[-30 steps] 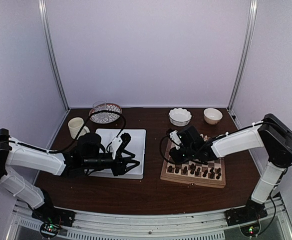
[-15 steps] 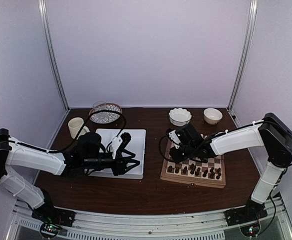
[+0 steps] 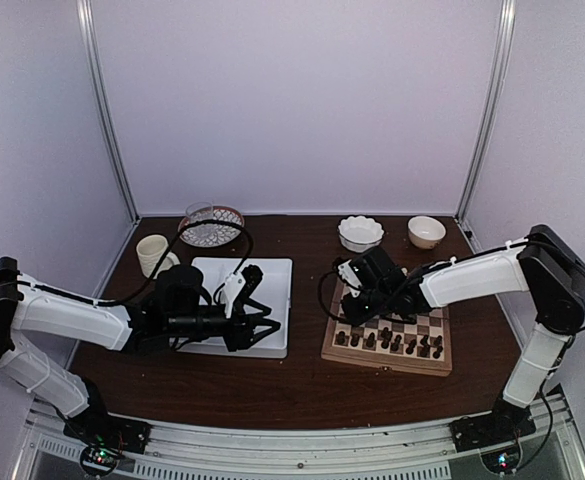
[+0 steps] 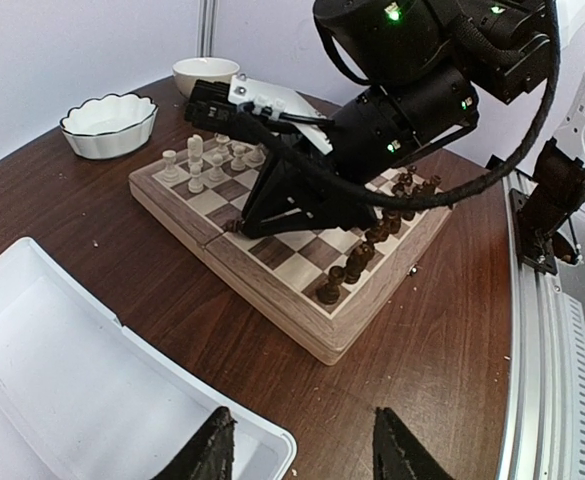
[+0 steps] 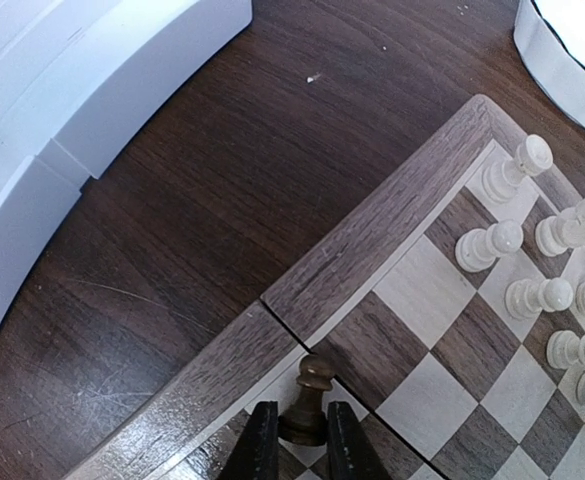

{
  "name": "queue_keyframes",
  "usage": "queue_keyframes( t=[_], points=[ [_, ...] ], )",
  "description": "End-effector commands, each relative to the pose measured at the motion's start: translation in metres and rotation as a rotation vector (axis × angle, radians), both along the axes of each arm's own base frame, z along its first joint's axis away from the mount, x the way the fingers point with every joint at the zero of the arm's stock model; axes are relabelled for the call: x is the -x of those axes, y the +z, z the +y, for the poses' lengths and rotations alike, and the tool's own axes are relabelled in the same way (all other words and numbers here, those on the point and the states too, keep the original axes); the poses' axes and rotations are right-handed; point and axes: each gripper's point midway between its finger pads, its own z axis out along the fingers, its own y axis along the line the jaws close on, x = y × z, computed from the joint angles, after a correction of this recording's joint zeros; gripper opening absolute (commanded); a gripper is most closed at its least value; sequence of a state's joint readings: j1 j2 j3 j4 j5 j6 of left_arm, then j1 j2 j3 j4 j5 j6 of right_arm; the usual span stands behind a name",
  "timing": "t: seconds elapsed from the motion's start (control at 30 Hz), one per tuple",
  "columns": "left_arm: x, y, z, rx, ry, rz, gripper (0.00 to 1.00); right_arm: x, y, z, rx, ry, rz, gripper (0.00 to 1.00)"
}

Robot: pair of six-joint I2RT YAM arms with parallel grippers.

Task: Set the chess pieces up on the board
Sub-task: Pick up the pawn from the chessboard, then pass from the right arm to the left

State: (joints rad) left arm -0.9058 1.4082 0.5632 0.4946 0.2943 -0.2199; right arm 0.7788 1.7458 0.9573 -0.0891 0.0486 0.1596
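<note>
One dark brown pawn [image 5: 309, 392] is tipped over, pinched between the two fingers of the right end effector [image 5: 299, 445]. The fingers are drawn in narrowly on its lower body, so only its head and collar show past the fingertips. The pawn is over a light square at the very edge of the board [image 5: 372, 240], just beside the seam in the tan border. Its base shows between the fingers, but whether it touches the square cannot be told.

The left end effector [image 4: 302, 450] is spread wide with nothing between its fingers. It hovers over a corner of the one white tray [image 4: 62, 370] and the tabletop [image 4: 172, 270] beside it, well apart from the board.

The other dark chess pieces [image 3: 387, 340] stand in two rows along the board's near side in the top view, too crowded to count exactly. At least seven pale cream chessmen [image 5: 537, 295] stand on the opposite side, and the group runs past the frame edge.

Two bowls sit beyond the board, a scalloped white bowl [image 3: 360, 233] and a plain cream bowl [image 3: 426, 231]. One cream cup [image 3: 153, 252] and one patterned glass dish [image 3: 212, 225] sit behind the tray.
</note>
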Motion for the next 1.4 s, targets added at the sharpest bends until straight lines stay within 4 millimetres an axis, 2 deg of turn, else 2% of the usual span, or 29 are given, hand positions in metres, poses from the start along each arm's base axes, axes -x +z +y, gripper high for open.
queue_keyframes(
  t=[0.0, 0.13, 0.23, 0.3, 0.4, 0.57, 0.7, 0.97, 1.07, 1.23, 1.37],
  points=[
    [-0.004, 0.014, -0.004, 0.025, 0.005, -0.013, 0.47, -0.003, 0.010, -0.005, 0.005, -0.018, -0.024, 0.14],
    [-0.004, 0.012, -0.004, 0.018, 0.006, -0.009, 0.47, -0.002, 0.009, -0.004, 0.005, -0.010, -0.016, 0.14],
    [-0.005, 0.013, -0.004, 0.019, 0.008, -0.010, 0.47, -0.003, 0.005, -0.004, 0.024, -0.009, -0.004, 0.24],
    [-0.004, 0.014, -0.003, 0.019, 0.008, -0.011, 0.47, -0.004, 0.002, -0.005, 0.039, -0.012, 0.002, 0.26],
    [-0.004, 0.014, -0.003, 0.015, 0.007, -0.011, 0.50, -0.004, -0.001, -0.007, 0.057, -0.020, 0.004, 0.26],
    [-0.004, 0.015, -0.002, 0.015, 0.009, -0.012, 0.50, -0.004, 0.001, -0.007, 0.055, -0.018, -0.002, 0.18],
    [-0.005, 0.014, -0.002, 0.009, 0.015, -0.006, 0.52, -0.002, 0.014, -0.001, 0.005, 0.009, -0.037, 0.15],
    [-0.007, 0.011, -0.001, -0.019, 0.029, 0.023, 0.59, 0.013, 0.061, 0.011, -0.105, 0.088, -0.206, 0.14],
    [-0.006, 0.011, -0.001, -0.037, 0.031, 0.040, 0.68, 0.023, 0.076, 0.022, -0.122, 0.153, -0.252, 0.14],
    [-0.012, 0.014, 0.004, -0.038, 0.084, 0.060, 0.97, 0.059, 0.098, 0.055, -0.073, 0.310, -0.388, 0.13],
    [-0.001, 0.020, -0.005, 0.011, 0.004, 0.105, 0.95, 0.081, 0.106, 0.073, -0.072, 0.400, -0.450, 0.13]
  ],
)
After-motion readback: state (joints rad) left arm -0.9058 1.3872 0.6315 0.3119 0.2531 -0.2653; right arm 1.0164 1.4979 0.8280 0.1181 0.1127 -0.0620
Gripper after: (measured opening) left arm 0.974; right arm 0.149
